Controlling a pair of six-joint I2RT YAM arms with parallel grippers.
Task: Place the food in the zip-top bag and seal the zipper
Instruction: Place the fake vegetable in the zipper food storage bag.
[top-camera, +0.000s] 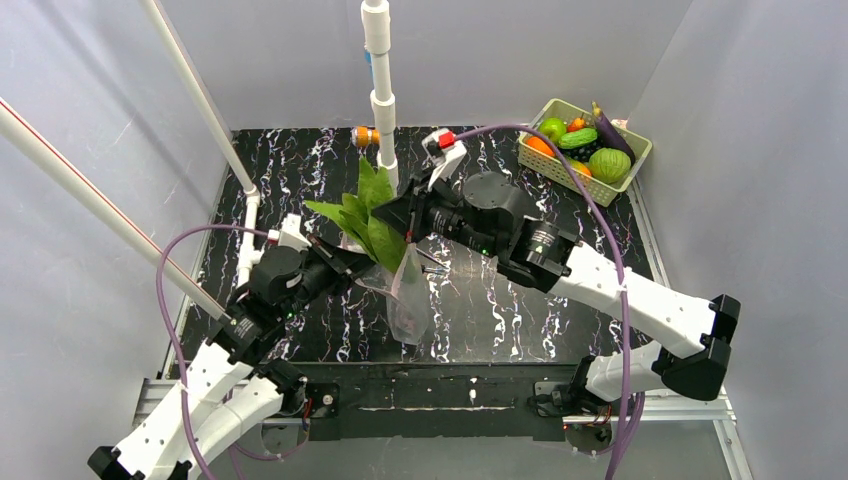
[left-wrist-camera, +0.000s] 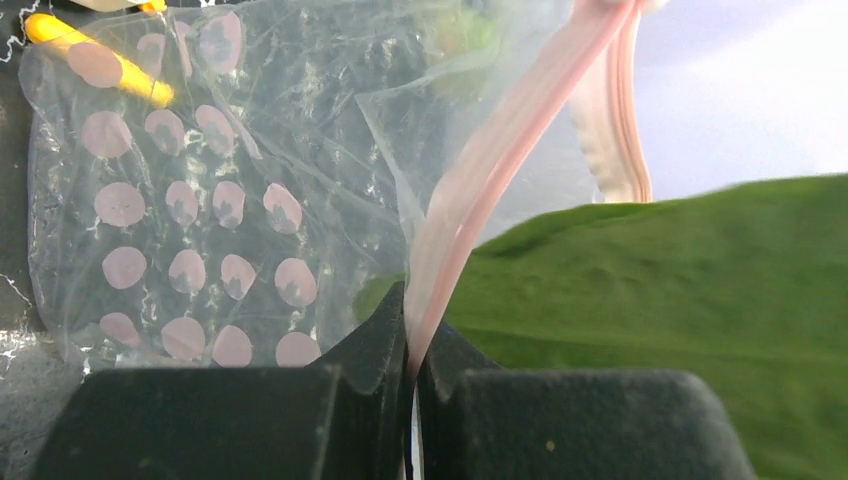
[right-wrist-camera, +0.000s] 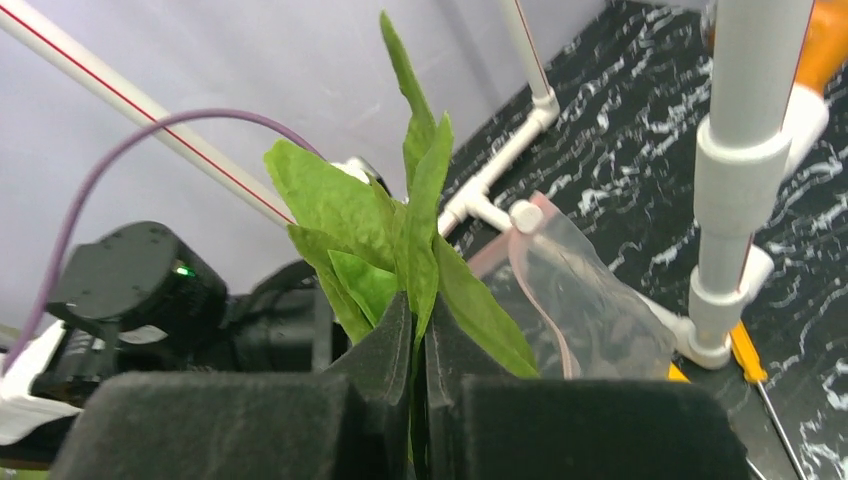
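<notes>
My left gripper (top-camera: 352, 262) is shut on the pink zipper strip (left-wrist-camera: 480, 170) of the clear dotted zip-top bag (left-wrist-camera: 200, 200) and holds its mouth up; the bag (top-camera: 408, 300) hangs down to the table. My right gripper (top-camera: 398, 225) is shut on a long green leafy piece (top-camera: 368, 212), held upright just above the bag's mouth. The leaves (right-wrist-camera: 400, 230) fan above my right gripper (right-wrist-camera: 418, 335) in the right wrist view, with the bag (right-wrist-camera: 590, 310) behind them. The leaf fills the right of the left wrist view (left-wrist-camera: 680, 300), next to my left gripper (left-wrist-camera: 412, 335).
A pale green mesh basket (top-camera: 634, 160) at the far right corner holds orange balls, a green melon (top-camera: 608, 164), a purple eggplant (top-camera: 612, 130) and other toy food. A white pipe post (top-camera: 380, 90) stands at the back centre, an orange item (top-camera: 366, 136) beside it. A yellow-handled screwdriver (left-wrist-camera: 95, 60) lies by the foot of the post.
</notes>
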